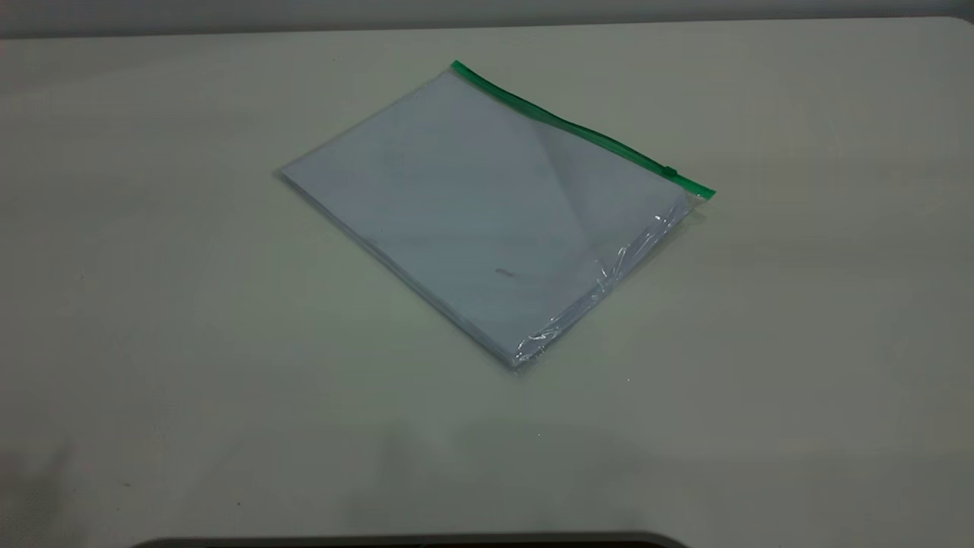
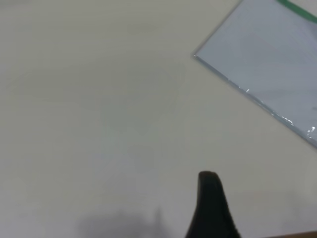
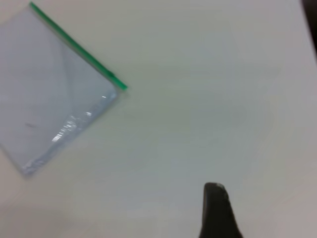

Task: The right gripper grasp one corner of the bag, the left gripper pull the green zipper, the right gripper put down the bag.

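Note:
The bag [image 1: 487, 221], a clear glossy pouch with white sheets inside, lies flat on the table, turned at an angle. The green zipper [image 1: 578, 129] runs along its far long edge, and the small slider tab [image 1: 669, 172] sits near the right-hand corner. Neither arm shows in the exterior view. In the left wrist view, a black piece of the left gripper [image 2: 210, 198] hangs over bare table, well apart from the bag [image 2: 277, 59]. The right gripper [image 3: 215, 208] likewise shows only a black tip, away from the bag [image 3: 49, 94] and its zipper corner [image 3: 119, 85]. Nothing is held.
The pale table [image 1: 152, 304] spreads wide around the bag on all sides. A dark curved edge [image 1: 411, 542] borders the table's near side. The table's far edge [image 1: 487, 27] meets a grey wall.

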`<control>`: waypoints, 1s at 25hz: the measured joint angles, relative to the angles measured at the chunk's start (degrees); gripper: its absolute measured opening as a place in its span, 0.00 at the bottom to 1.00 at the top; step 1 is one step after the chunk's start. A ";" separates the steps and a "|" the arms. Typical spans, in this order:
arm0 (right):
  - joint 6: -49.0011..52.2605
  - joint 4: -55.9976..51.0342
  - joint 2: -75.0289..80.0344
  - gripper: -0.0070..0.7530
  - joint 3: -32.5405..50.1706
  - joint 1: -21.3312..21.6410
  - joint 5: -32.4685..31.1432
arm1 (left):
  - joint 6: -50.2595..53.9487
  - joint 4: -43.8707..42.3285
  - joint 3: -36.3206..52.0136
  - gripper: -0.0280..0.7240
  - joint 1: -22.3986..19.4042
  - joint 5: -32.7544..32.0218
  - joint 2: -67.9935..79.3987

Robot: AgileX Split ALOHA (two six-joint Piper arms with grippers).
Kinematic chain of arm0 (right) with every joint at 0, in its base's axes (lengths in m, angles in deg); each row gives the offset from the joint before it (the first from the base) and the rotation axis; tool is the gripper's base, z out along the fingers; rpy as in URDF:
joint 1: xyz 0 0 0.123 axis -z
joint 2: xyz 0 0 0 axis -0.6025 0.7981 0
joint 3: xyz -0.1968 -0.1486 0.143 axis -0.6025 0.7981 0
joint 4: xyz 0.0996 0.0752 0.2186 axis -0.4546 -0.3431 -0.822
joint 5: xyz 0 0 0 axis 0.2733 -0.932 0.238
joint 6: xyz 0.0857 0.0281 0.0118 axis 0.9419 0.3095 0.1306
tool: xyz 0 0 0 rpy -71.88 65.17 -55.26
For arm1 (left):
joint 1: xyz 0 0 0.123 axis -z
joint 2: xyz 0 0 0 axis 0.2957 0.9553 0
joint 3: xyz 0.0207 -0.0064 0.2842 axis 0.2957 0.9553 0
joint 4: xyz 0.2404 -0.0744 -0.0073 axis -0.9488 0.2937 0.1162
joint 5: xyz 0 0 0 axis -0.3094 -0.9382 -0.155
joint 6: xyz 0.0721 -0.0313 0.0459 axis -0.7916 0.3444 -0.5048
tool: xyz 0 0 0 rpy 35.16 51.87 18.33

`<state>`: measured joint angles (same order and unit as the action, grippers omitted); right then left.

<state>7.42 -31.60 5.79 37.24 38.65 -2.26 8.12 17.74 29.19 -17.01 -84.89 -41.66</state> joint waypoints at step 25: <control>-66.25 -65.06 66.18 0.70 -3.16 0.00 25.84 | -33.37 20.34 -30.55 0.82 0.14 7.70 55.97</control>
<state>-58.83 -96.66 71.97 34.08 38.65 23.57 -25.25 38.08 -1.35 -16.86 -77.19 14.31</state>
